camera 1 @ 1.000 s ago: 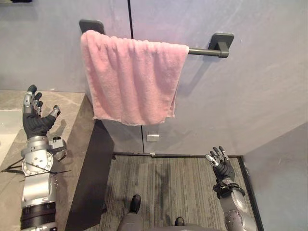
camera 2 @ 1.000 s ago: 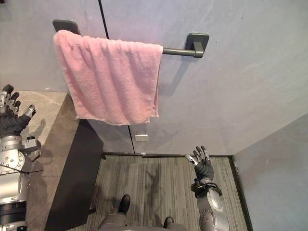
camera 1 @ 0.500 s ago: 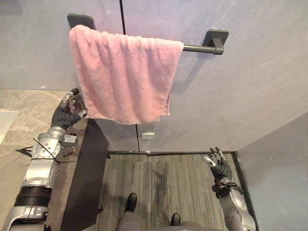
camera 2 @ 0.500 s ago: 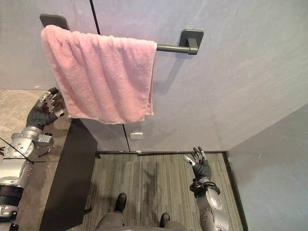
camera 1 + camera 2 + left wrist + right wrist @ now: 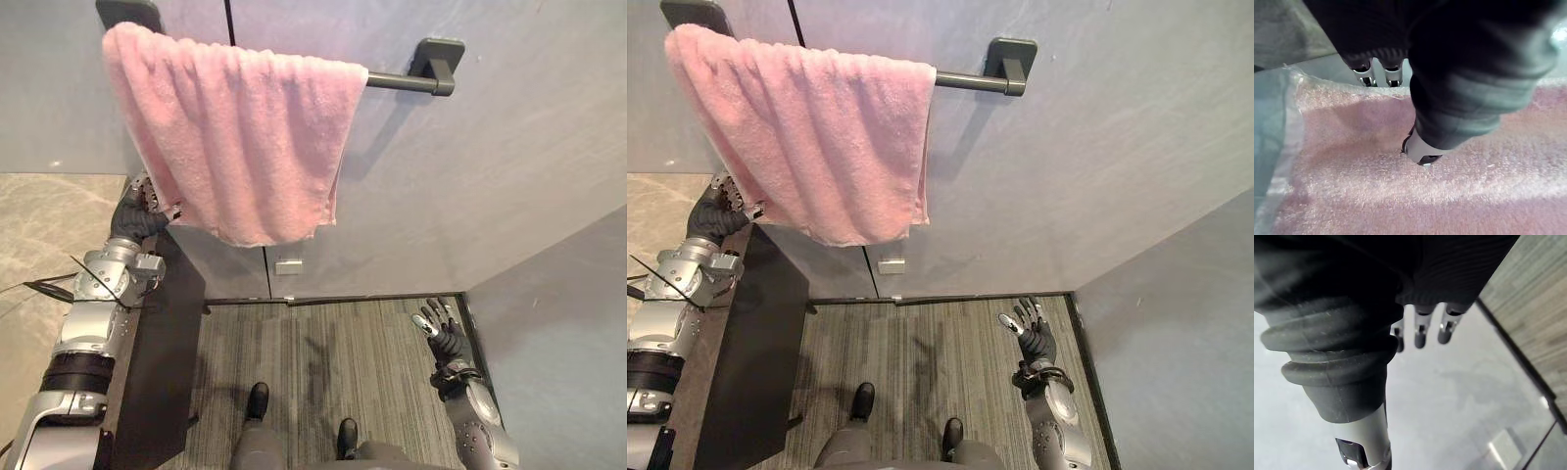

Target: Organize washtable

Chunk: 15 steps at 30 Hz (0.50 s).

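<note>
Left hand: the left hand (image 5: 135, 213) is set at the lower left corner of the pink towel (image 5: 235, 137). In the left wrist view the thumb (image 5: 1422, 155) is pressed into the pile and the fingers (image 5: 1366, 74) are passed behind the edge, but the hand is still open, so the corner is read as not yet pinched.
Towel location: it is draped over the towel bar (image 5: 402, 82) on the wall and bunched toward the bar's left end. The right stretch of the bar is bare.
Why there: a corner pinch is judged to give control for pulling the cloth straight or drawing it off. Which is meant cannot be told.
Right hand: the right hand (image 5: 446, 338) is held low above the floor, well apart from the towel. Its fingers are straight and spread and nothing is carried. It is judged to be parked clear of the work.
Washtable: the stone top (image 5: 39, 235) is seen at the left, just beside the left arm.
Counts: towels 1; bars 1; bar mounts (image 5: 438, 54) 2; hands 2; wall plate (image 5: 288, 265) 1.
</note>
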Available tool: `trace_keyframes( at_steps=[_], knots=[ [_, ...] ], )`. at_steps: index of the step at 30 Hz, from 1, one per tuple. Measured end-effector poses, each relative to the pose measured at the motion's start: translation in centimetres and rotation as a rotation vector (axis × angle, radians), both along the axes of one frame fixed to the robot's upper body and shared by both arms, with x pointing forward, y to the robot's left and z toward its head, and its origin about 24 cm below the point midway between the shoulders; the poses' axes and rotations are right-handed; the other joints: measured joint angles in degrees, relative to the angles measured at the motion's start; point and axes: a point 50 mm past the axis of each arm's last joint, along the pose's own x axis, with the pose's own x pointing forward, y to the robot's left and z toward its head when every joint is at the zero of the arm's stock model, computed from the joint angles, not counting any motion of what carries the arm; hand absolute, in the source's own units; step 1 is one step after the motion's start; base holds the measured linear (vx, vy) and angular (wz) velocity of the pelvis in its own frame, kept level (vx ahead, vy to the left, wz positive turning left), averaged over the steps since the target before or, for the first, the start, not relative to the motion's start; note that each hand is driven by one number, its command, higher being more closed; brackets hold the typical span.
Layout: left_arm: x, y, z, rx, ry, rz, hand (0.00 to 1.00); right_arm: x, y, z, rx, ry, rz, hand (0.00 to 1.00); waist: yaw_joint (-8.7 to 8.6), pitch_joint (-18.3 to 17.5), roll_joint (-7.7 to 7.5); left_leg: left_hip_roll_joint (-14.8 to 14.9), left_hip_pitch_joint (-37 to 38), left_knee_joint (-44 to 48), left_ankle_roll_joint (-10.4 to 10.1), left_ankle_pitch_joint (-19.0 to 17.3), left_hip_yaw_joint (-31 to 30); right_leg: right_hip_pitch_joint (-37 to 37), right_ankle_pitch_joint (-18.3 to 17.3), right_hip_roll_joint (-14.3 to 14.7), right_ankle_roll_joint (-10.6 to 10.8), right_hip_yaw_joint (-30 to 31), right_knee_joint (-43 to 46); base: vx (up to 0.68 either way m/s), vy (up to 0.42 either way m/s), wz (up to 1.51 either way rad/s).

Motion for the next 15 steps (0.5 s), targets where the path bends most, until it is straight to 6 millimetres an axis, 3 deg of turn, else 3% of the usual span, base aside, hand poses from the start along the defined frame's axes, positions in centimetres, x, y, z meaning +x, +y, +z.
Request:
trace_keyframes(
  at_steps=[2,9,10,15],
  knots=[
    [0.1,0.0,0.1,-0.014,-0.004,0.002,0.0,0.1,0.0,0.1,0.0,-0.003,0.001,0.0,-0.97,0.1,-0.14,0.0,-0.1,0.0,0.0,0.0,0.1,-0.2,0.1,0.0,0.1,0.2,-0.1,0.0,-0.001,-0.02],
    [0.8,0.6,1.1,-0.052,-0.034,0.036,0.0,0.1,0.0,0.1,0.0,-0.004,0.0,0.0,-1.09,0.3,-0.38,0.0,-0.8,0.0,0.0,0.0,0.5,-0.7,0.8,0.0,0.3,0.7,-0.9,-0.01,0.001,-0.03],
    [0.8,0.7,1.2,-0.052,-0.035,0.036,1.0,0.1,0.0,0.1,0.001,-0.004,0.0,0.0,-1.08,0.4,-0.44,0.0,-0.8,0.0,0.0,0.0,0.5,-0.7,0.8,0.0,0.3,0.7,-0.9,0.0,0.0,0.0],
    [1.3,0.6,2.1,-0.06,-0.06,0.035,1.0,0.2,0.1,0.2,0.002,-0.011,0.003,0.0,-1.09,1.1,-0.69,0.0,-0.8,0.0,0.0,0.0,0.4,-0.7,0.8,0.0,0.3,0.7,-0.9,0.0,0.0,0.0]
  ],
)
